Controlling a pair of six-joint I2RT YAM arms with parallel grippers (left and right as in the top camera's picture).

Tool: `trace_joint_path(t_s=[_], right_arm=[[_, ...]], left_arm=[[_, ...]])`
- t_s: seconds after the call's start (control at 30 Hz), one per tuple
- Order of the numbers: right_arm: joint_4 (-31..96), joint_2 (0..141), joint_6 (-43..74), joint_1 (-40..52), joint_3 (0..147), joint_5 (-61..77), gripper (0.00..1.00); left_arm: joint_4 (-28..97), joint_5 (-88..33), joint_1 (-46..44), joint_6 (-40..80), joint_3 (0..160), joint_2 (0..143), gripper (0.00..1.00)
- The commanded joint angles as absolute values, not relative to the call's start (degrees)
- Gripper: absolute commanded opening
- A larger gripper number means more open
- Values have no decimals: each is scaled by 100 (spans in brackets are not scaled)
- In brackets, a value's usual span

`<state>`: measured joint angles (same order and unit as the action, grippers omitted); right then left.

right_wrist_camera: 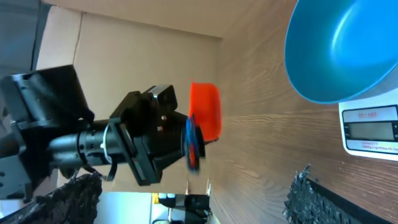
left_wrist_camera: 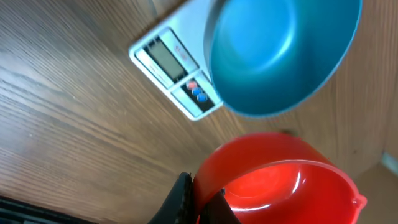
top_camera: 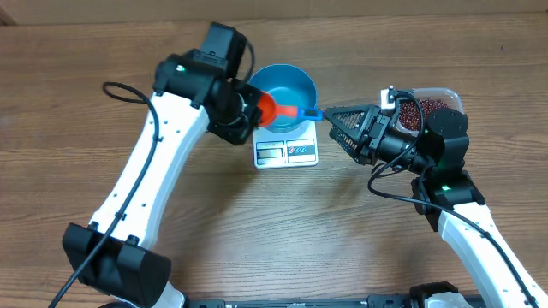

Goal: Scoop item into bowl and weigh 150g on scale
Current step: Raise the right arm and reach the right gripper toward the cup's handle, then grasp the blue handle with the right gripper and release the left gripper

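Overhead view, items as they are lying:

- Scale [top_camera: 287, 152] is sitting at the centre of the wooden table [top_camera: 282, 231], its display facing the near edge.
- Bowl [top_camera: 293, 84] is standing on the scale's platform, its smooth blue inside showing in both wrist views.
- Scoop [top_camera: 269, 109], an orange-red cup with a blue handle, is hanging over the bowl's left rim. The handle is pointing right.
- Left gripper [top_camera: 251, 111] is reaching in from the left, its fingers [left_wrist_camera: 180, 199] pinching the scoop's cup by the rim.
- Right gripper [top_camera: 336, 127] is hovering just right of the scale with its fingers spread wide, gripping nothing. The handle tip is lying just beside them, but contact cannot be told.
- Beans [top_camera: 419, 109], a dark red-brown pile, are lying in a clear tub [top_camera: 451, 92] at the far right, behind the right wrist.
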<state>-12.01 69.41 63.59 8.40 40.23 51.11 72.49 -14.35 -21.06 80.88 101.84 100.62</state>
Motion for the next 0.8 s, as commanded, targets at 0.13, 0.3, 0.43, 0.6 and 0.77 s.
trace_joint_path(t_s=[0.13, 0.3, 0.43, 0.6, 0.77], right_arm=[[-1253, 6947, 5944, 873, 4143, 5284, 70], [-1258, 6947, 5948, 873, 4143, 5284, 72], [-1260, 6947, 5946, 873, 4143, 5308, 70], [-1260, 6947, 5946, 873, 4143, 5308, 57], [-1258, 6947, 5946, 873, 4143, 5374, 50]], left_arm=[[7057, -1317, -2641, 8149, 10328, 9900, 4], [7000, -1288, -2777, 8191, 10328, 9900, 4], [6897, -1286, -2862, 8191, 10328, 9942, 4], [6893, -1284, -2939, 8191, 10328, 10003, 4], [6869, -1210, -2995, 8193, 10328, 10007, 4]])
